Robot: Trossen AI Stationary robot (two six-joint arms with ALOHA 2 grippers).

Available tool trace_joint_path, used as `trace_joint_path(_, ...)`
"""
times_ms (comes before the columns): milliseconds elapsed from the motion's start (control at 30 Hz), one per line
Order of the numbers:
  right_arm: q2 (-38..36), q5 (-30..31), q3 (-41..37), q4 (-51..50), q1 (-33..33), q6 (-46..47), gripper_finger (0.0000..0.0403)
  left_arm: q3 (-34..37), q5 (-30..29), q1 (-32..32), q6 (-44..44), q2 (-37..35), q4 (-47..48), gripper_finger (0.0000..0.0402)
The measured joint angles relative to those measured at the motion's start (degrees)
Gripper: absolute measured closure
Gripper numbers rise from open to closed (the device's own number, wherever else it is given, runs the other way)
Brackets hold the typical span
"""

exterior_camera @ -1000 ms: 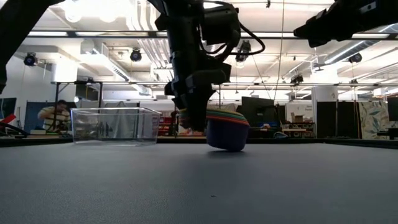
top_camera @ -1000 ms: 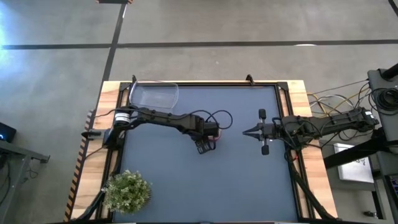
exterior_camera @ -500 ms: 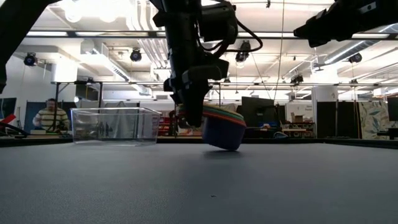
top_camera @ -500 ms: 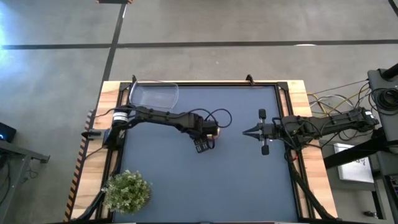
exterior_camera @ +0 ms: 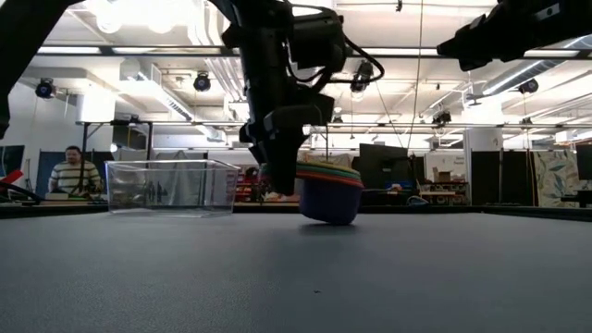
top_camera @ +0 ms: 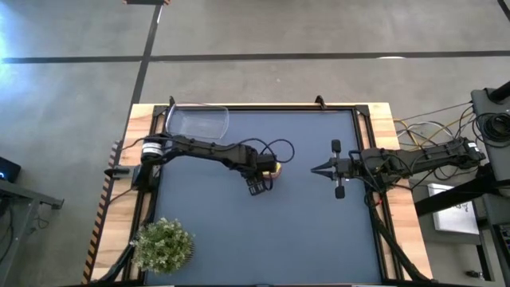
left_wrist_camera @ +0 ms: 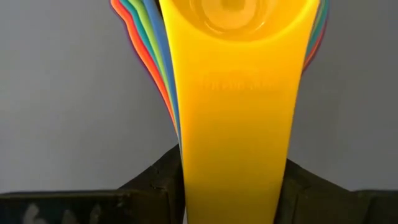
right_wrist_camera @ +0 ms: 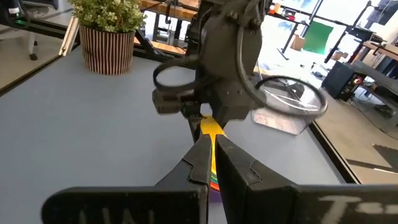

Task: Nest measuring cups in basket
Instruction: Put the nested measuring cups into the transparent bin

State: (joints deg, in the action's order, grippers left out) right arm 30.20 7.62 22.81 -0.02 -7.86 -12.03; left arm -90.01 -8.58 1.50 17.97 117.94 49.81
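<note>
Gripping: the left gripper (top_camera: 259, 180), near the middle of the dark table (top_camera: 303, 231), has its two dark fingers closed on the flat handles of the nested stack of small coloured plastic measuring cups (exterior_camera: 328, 191).
Stack: in the low view the cups hang tilted just above the table top, a purple bowl lowest, with orange, green and red rims banded above it; the left arm comes down on their handle end.
Handles: the left wrist view shows the broad yellow handle (left_wrist_camera: 235, 124) uppermost, running down between the two fingers (left_wrist_camera: 152, 183), with blue, green, teal, orange and red edges fanned out beside it.
Basket: the clear, see-through plastic tub with rounded corners (top_camera: 197, 122) stands at the table's far left corner, well apart from the stack; in the low view it sits on the table to the left of the held cups.
Right gripper (top_camera: 315, 169): waits over the table's right half with its fingers pressed together, pointing toward the stack.
Plant: a small green bushy plant in a striped pot (top_camera: 162, 244) stands at the near left corner.
Background: a seated person (exterior_camera: 73, 173) shows in the room behind the basket.
</note>
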Motion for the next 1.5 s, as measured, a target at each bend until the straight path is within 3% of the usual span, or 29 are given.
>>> trace_joint_path(167, 0.0, 0.0, 0.0, -0.6, 0.0, 0.0, 0.0392, 4.9, 0.3, 1.3, -0.2, -4.6, -3.6, 0.0276)
trace_joint_path(533, 0.0, 0.1, 0.0, -0.9, 0.0, -0.1, 0.0392, 25.8, 1.7, 4.6, 3.4, -24.1, -18.3, 0.0277)
trace_joint_path(833, 0.0, 1.6, 0.0, -0.1, 0.0, 0.0, 0.0392, 29.7, 0.5, 8.7, -1.1, -41.0, -14.3, 0.0277)
trace_joint_path(1033, 0.0, 1.6, 0.0, 1.9, 0.0, -0.1, 0.0392, 29.8, 0.5, 17.2, -8.3, -48.1, -7.5, 0.0277)
trace_joint_path(1300, 0.0, 1.6, 0.0, 3.8, 0.0, -1.5, 0.0392, 35.7, 9.0, 33.3, -20.5, -54.4, -7.8, 0.0277)
trace_joint_path(1500, 0.0, 1.6, 0.0, 3.8, 0.0, -1.5, 0.0392, 43.2, 18.2, 45.6, -28.6, -56.6, -15.0, 0.0278)
